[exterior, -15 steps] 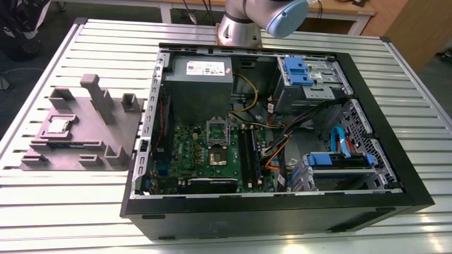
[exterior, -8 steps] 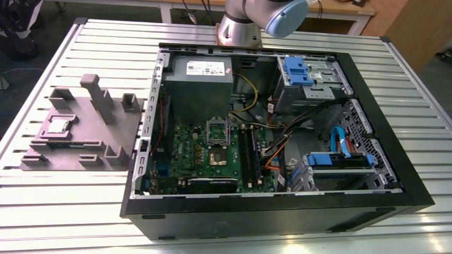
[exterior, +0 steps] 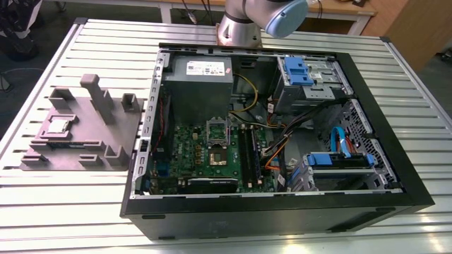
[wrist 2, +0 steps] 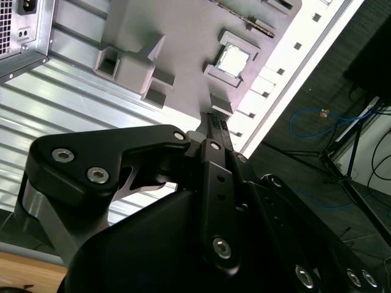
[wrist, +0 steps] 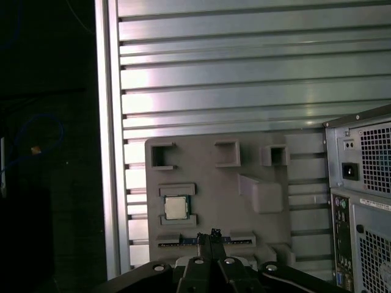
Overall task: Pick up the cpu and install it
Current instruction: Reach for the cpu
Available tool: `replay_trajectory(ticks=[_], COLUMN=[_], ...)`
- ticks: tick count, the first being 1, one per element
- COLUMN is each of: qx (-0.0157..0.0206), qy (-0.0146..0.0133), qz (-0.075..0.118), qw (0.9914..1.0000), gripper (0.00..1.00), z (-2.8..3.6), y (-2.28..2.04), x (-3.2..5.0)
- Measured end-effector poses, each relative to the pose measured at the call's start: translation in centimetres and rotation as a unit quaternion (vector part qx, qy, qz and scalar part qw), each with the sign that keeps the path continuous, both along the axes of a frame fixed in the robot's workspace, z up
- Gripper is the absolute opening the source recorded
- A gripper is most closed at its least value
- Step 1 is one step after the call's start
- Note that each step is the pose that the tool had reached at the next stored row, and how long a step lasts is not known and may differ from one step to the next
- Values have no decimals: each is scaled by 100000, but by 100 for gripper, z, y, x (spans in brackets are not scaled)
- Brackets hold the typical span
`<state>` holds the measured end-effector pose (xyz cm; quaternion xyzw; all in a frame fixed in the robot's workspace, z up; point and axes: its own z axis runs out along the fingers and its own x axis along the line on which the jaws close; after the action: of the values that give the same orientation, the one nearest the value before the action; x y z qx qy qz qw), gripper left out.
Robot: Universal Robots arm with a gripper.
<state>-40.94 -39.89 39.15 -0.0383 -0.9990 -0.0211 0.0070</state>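
The cpu [exterior: 58,125] is a small square chip with a silver top, lying in a recess of the grey fixture [exterior: 92,143] on the table at the exterior view's left. Both wrist views look down on the cpu [wrist: 176,208] [wrist 2: 234,59] in its recess. My gripper [wrist: 212,235] [wrist 2: 214,121] hangs well above the fixture, fingertips pressed together and shut on nothing, apart from the chip. Inside the open computer case, the green motherboard [exterior: 244,166] carries a metal-framed socket [exterior: 217,157] with a brownish centre.
The black computer case [exterior: 282,211] lies open on the slatted aluminium table [exterior: 71,217], with a grey power supply [exterior: 199,84], blue drive brackets [exterior: 297,71] and loose cables inside. The fixture has upright posts [exterior: 95,92]. The table edge [wrist: 110,152] runs close beside the fixture.
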Motion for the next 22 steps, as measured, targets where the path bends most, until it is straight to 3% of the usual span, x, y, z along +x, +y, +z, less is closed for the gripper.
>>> replay_trajectory(ticks=[9,16,22], qx=[6,6,3], qy=[-6,-6,1], qz=[-2,1,-15], qw=[100000,100000,100000], gripper=[10,10,10], z=[-1,-3,-10], y=[0,6,68], x=[-43,-224,-371])
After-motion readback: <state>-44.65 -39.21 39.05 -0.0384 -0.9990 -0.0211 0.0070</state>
